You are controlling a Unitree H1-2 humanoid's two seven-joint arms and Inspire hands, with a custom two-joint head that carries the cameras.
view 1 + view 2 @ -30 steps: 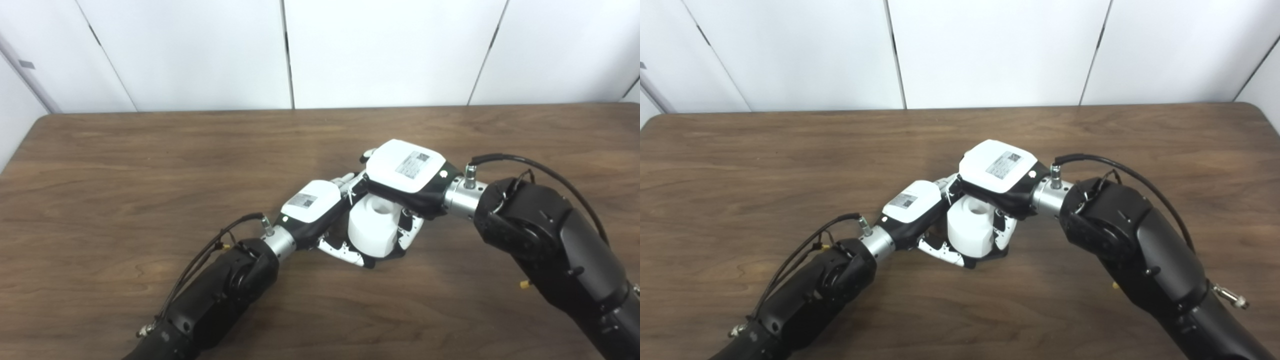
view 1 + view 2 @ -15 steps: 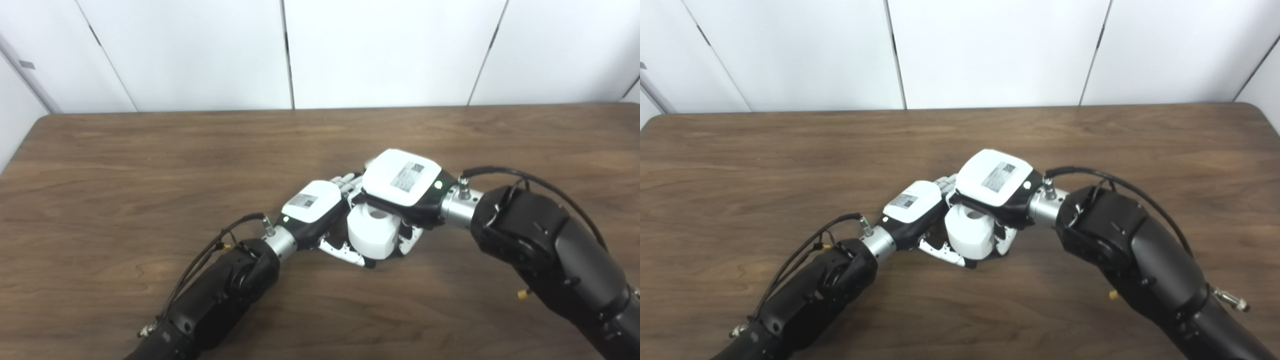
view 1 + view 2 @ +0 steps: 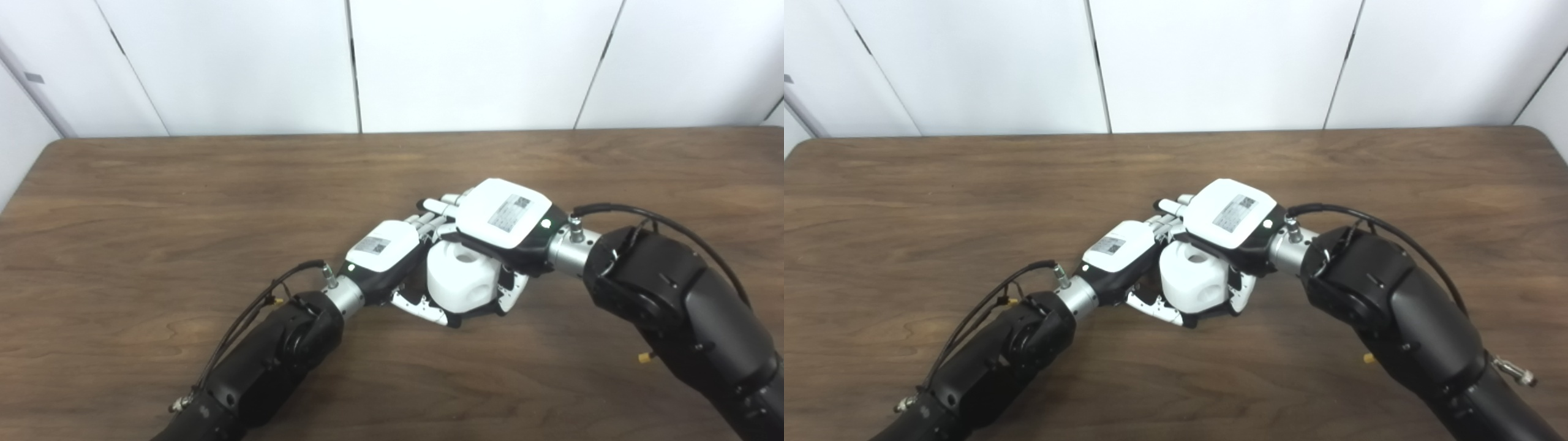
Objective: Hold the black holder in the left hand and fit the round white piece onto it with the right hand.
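Observation:
The round white piece (image 3: 460, 280), with a hole in its top, stands near the middle of the table between both hands. Only a dark sliver of the black holder (image 3: 1206, 316) shows beneath it. My left hand (image 3: 384, 248) is wrapped around the left side of that base, its thumb (image 3: 421, 306) curling along the front. My right hand (image 3: 505, 214) lies palm-down over the piece's far right edge. Its fingers (image 3: 438, 205) stretch straight out past the piece, and its thumb (image 3: 512, 293) hangs beside the right wall.
The brown wooden table (image 3: 184, 202) spreads wide on all sides of the hands. White wall panels (image 3: 465, 61) rise behind its far edge. Both black forearms come in low from the bottom corners.
The right hand pushed down on the white piece, then moved a little to the right. Its fingers have straightened off the piece. The left hand has stayed still.

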